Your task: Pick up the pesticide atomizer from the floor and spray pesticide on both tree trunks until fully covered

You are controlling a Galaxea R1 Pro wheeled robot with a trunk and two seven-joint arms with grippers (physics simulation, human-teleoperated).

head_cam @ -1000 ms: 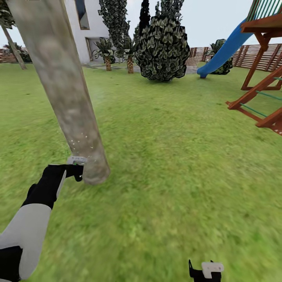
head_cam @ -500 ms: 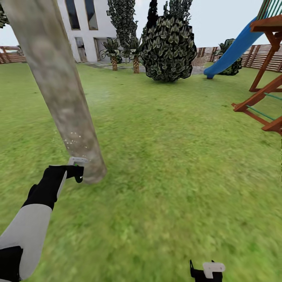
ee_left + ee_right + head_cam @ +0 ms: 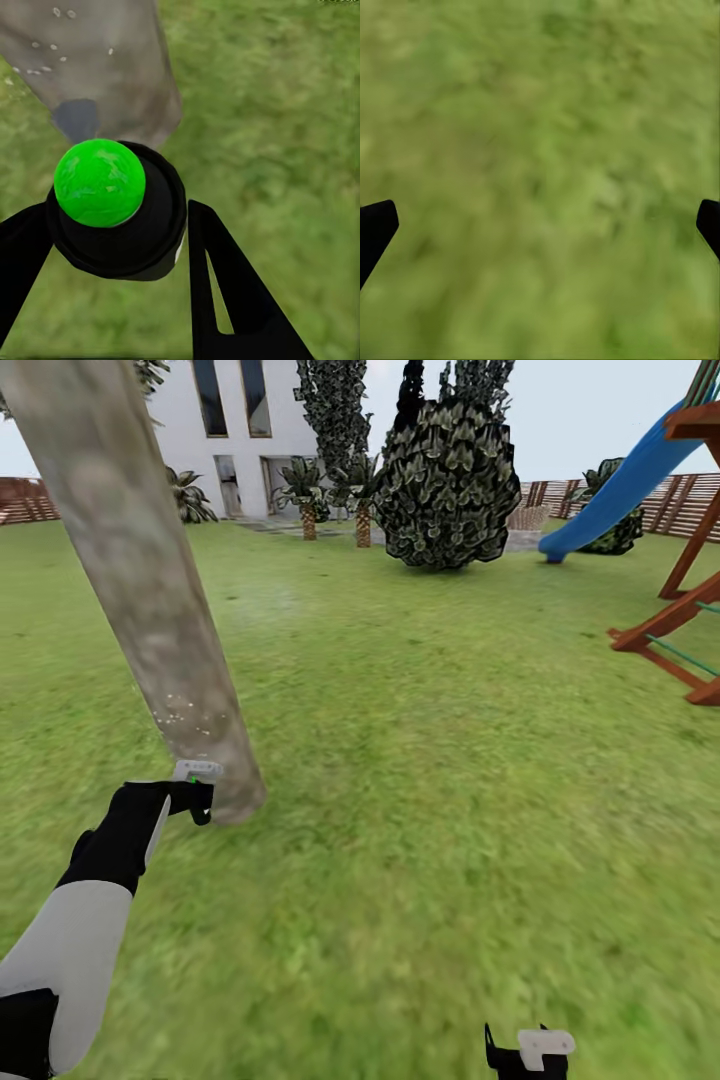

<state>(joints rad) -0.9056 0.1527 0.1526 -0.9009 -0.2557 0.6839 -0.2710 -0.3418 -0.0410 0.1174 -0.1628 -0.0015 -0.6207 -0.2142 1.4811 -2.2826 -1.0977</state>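
Head view: your left gripper (image 3: 196,800) sits low at the foot of a thick, leaning tree trunk (image 3: 150,600), pale grey-brown and mottled, rising from the lawn (image 3: 430,760) of the garden. A small white piece with a green spot shows just above the black fingers, right beside the bark. A scatter of whitish pesticide specks (image 3: 180,710) dots the lower trunk just above the gripper.

In the left wrist view, your left gripper (image 3: 112,247) is closed around the pesticide atomizer (image 3: 116,210) — a black round body topped with a bright green ball — with one black finger (image 3: 225,292) on each side of it. The atomizer points at the base of the trunk (image 3: 97,67), where a few pale specks (image 3: 45,56) cling to the bark and a darker patch lies just beyond the green ball.

Your right gripper (image 3: 527,1053) hangs low at the bottom edge of the head view, well apart from the tree. In the right wrist view its fingertips (image 3: 375,229) stand wide apart at the two edges of the frame, holding nothing, with blurred grass (image 3: 540,165) between them.

Beyond the tree — a large dark leafy bush (image 3: 445,485), a white house (image 3: 235,435), small palms (image 3: 305,485), a blue slide (image 3: 625,485), a red-brown wooden play frame (image 3: 690,620) and a slatted fence (image 3: 690,500).
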